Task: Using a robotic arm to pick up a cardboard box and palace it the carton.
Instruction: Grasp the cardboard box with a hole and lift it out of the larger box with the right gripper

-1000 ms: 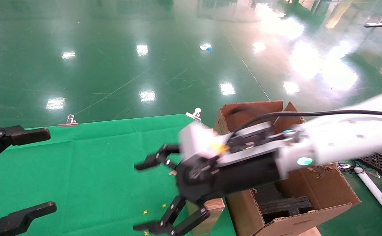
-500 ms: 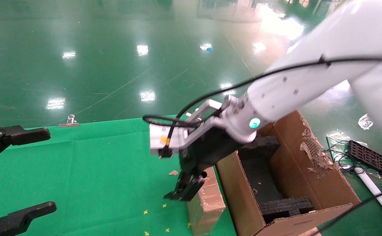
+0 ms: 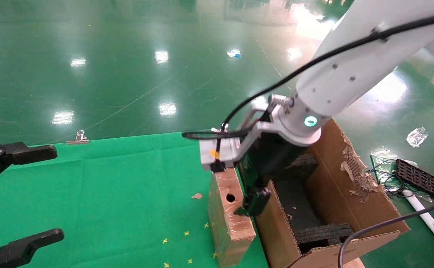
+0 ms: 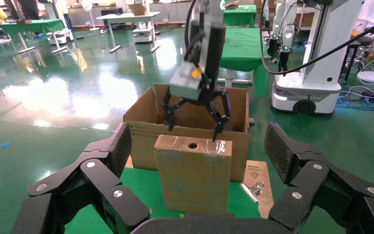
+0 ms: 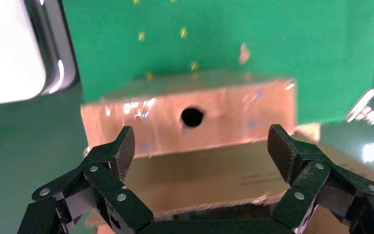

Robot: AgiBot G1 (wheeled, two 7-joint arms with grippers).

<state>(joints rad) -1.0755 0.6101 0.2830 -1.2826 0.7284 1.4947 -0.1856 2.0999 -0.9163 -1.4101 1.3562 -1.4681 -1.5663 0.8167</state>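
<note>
The small cardboard box stands upright on the green cloth, right against the carton. Its taped top has a round hole. It also shows in the left wrist view and the right wrist view. The robotic arm reaches down from the right. Its right gripper is open and empty, hovering just above the box's top by the carton wall; the left wrist view shows it too. My left gripper is open and parked at the left edge. Black foam lies inside the carton.
Binder clips hold the green cloth at its far edge. A black tray and cables lie on the floor right of the carton. Another white robot base stands beyond the carton.
The right arm has lowered its gripper and turned it downward, then moved it right from the box's left side to above the box's top. The box and left gripper have not moved.
</note>
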